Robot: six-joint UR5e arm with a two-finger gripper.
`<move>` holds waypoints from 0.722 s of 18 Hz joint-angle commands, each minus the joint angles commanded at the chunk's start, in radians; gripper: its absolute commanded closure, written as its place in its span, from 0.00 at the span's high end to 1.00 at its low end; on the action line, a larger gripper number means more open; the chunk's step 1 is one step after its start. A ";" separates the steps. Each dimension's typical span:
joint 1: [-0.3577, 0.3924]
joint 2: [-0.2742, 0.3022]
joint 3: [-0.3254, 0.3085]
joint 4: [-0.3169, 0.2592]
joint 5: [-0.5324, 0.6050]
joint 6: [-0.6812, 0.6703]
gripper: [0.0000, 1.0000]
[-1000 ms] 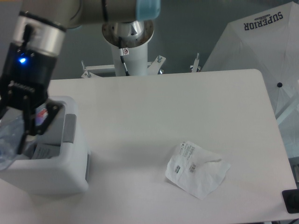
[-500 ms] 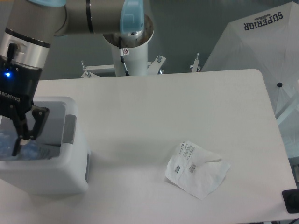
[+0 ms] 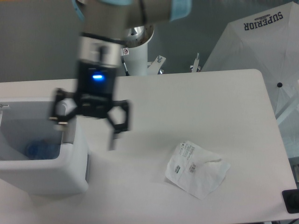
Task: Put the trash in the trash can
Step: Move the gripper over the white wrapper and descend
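Camera view, blurred gripper (image 3: 88, 125) spread empty, bottle (image 3: 37, 150) dim inside bin (image 3: 46, 175)

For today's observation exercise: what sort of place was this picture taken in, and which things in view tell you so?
Probably a robotics lab or test cell. A robot arm's open end effector hangs over a plain white table, the arm's pedestal is bolted behind it, and staged items sit out: a trash can and a crumpled wrapper.

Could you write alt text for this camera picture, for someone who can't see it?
A robot arm's open, empty tool hangs above a white table, between a white trash can holding a bluish crushed bottle and a crumpled white wrapper lying on the table.
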 joint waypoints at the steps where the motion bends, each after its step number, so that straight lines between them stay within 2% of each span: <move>1: 0.021 -0.002 -0.020 0.000 0.037 0.005 1.00; 4: 0.052 -0.015 -0.091 0.002 0.114 0.140 1.00; 8: 0.045 -0.115 -0.155 0.003 0.301 0.380 1.00; 13: 0.008 -0.241 -0.160 0.003 0.397 0.434 1.00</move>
